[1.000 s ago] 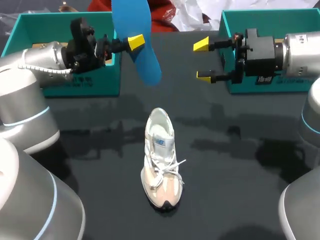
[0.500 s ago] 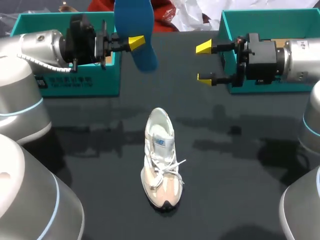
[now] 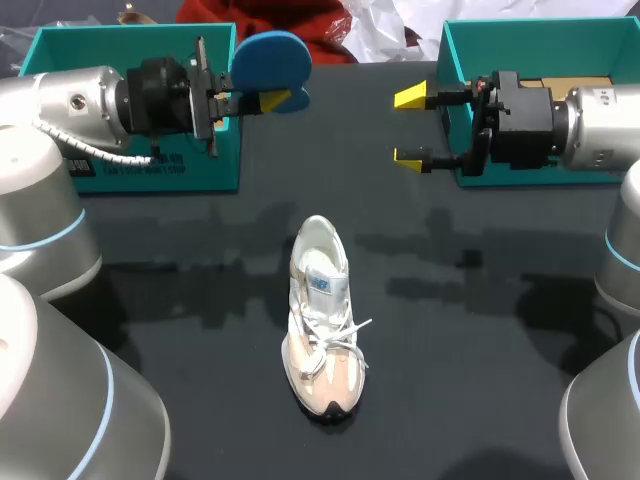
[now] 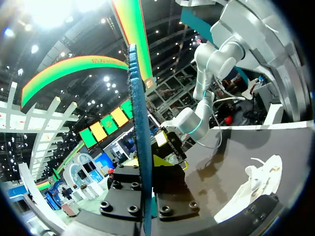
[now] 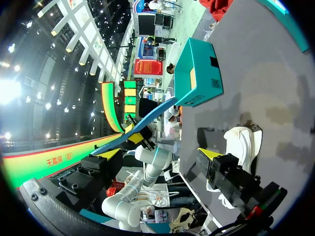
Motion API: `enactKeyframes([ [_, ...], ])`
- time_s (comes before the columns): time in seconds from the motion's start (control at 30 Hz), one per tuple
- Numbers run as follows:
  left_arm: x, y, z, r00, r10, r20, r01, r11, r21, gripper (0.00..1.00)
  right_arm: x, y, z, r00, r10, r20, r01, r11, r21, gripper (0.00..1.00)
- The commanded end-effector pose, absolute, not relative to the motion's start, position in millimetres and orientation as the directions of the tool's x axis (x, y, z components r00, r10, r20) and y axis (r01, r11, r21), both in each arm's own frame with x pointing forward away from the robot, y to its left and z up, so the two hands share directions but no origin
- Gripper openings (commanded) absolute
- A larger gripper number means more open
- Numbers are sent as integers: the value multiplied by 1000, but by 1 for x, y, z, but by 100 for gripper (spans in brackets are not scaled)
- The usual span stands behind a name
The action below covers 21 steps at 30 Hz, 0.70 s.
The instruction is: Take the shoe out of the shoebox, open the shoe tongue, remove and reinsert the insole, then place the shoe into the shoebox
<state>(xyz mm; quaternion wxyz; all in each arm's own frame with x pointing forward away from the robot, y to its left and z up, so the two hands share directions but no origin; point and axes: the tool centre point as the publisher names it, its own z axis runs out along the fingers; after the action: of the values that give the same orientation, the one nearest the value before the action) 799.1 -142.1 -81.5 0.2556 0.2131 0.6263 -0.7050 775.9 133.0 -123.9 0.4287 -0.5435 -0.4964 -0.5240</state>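
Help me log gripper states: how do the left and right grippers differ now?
The left gripper is shut on the blue insole; the right gripper is open and empty. The left gripper's jaws stand close together, the right gripper's wide apart. Both hover above the table, facing each other.

Nothing legible anywhere on the surface (image 3: 500,350). Dark lettering (image 3: 150,170) along the front wall of the left shoebox (image 3: 215,160), too small to read. Blue label (image 3: 320,285) on the tongue of the shoe (image 3: 320,340), unreadable. Dark code patches (image 5: 215,83) on that box's end wall, likewise unreadable.
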Motion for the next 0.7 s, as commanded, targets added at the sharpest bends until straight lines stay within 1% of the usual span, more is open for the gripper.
enactKeyframes([
  [0.03, 792, -143, -83, -665, -94, -741, 747, -66, -661, 0, 775, 135, -125, -42, 85, 996, 989, -141, 54, 100],
  [0.23, 789, -143, -82, -526, -98, -845, 850, -63, -522, 0, 775, 135, -125, -42, 83, 996, 989, -140, 54, 100],
  [0.4, 792, -144, -85, -452, -97, -887, 892, -54, -449, 0, 775, 135, -125, -42, 83, 996, 989, -140, 54, 100],
  [0.7, 797, -143, -91, -244, -100, -965, 970, -38, -241, 0, 775, 135, -125, -42, 83, 996, 989, -140, 54, 100],
])
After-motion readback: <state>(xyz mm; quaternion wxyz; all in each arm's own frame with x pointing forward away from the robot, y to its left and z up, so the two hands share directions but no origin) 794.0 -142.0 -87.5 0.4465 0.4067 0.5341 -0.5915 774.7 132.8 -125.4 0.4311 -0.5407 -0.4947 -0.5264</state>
